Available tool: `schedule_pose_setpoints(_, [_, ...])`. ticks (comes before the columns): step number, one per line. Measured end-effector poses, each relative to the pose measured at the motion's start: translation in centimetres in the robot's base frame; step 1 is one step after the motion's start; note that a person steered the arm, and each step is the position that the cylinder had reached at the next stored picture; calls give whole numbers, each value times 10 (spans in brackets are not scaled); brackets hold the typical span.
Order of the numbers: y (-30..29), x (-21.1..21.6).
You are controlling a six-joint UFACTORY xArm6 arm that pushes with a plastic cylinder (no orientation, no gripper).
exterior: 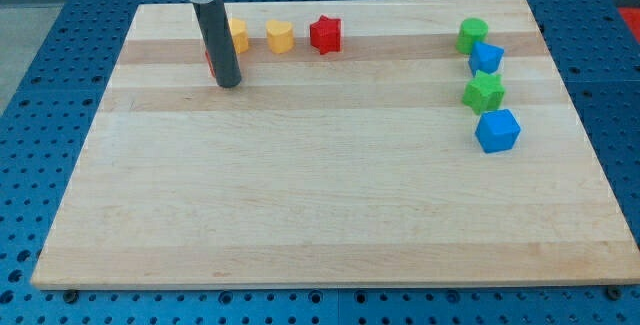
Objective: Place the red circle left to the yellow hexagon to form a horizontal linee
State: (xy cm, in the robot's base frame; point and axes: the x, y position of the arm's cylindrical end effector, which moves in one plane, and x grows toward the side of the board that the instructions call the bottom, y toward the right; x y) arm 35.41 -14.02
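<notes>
My tip [228, 84] rests on the wooden board [300, 205] near the view's top left. Only a thin red sliver [208, 62] shows at the rod's left edge, level with its lower part. It looks like the red circle, mostly hidden behind the rod. A yellow block [239, 35] sits just right of the rod, partly covered by it. A second yellow block [281, 36] lies further right. The left of the two looks like the hexagon. A red star [325, 34] is right of both, in the same row.
At the view's right a column of blocks runs downward: a green circle [473, 35], a blue block [486, 59], a green star [484, 92] and a blue block [497, 130]. The board sits on a blue perforated table [40, 85].
</notes>
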Motion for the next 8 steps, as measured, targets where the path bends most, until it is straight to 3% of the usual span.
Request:
schedule_pose_setpoints(4, [-48,-63])
schedule_pose_setpoints(5, [-50,-65])
schedule_pose_setpoints(6, [-72,-23])
schedule_pose_setpoints(7, [-100,-61])
schedule_pose_setpoints(8, [-91,-149])
